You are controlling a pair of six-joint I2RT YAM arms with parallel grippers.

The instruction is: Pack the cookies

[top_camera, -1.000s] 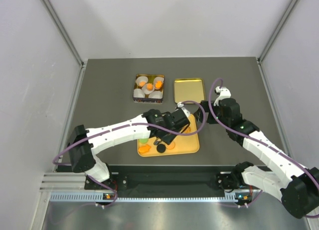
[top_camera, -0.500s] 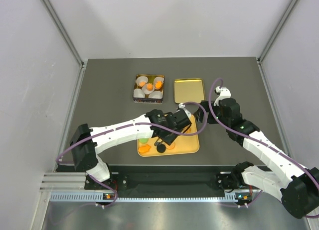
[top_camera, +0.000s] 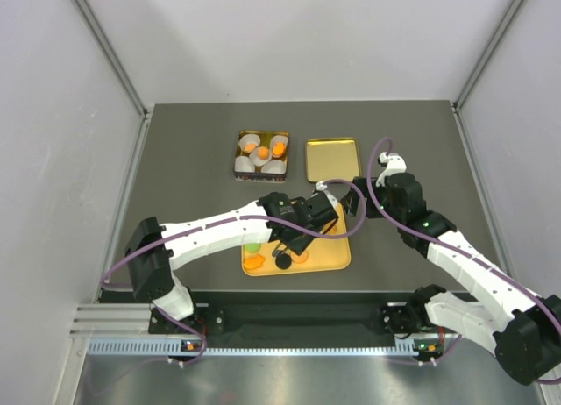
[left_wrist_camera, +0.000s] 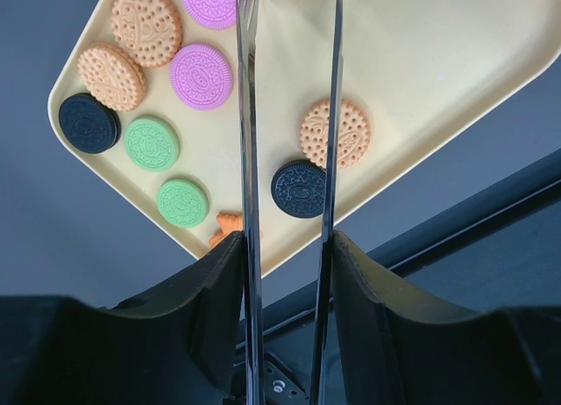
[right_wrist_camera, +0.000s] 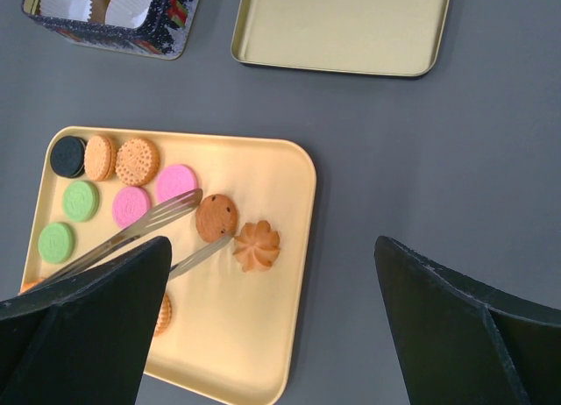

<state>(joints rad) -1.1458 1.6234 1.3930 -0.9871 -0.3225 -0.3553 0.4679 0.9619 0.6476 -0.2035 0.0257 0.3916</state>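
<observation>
**Tongs straddle a brown cookie on the yellow tray**

Your left pincer [left_wrist_camera: 285,265] is clamped on a pair of long steel tongs [left_wrist_camera: 247,116], whose blades stand apart. Their tips sit either side of a round brown cookie [right_wrist_camera: 216,216] lying flat on the pale yellow rounded tray [right_wrist_camera: 254,335]. Whether they press on it cannot be told. Just beside it lies a tan flower-shaped cookie [right_wrist_camera: 256,245]. The other cookies [right_wrist_camera: 131,205], pink, green, tan and black discs, cluster at the tray's opposite end.

Your right pincer [right_wrist_camera: 272,247] is spread wide with nothing in it, hovering above the worktop beside the tray. Past the tray on the dark grey worktop [right_wrist_camera: 394,142] stand a patterned square tin [right_wrist_camera: 158,32] holding white paper cups [right_wrist_camera: 131,2], and a shallow gold lid [right_wrist_camera: 342,24].

Treat the brown cookie as light, thin and rigid, and probably brittle. Pinch it across opposite edges of its rim, with the tips low against the tray floor. Smooth steel may let it slide or flip, so squeeze gently.
</observation>
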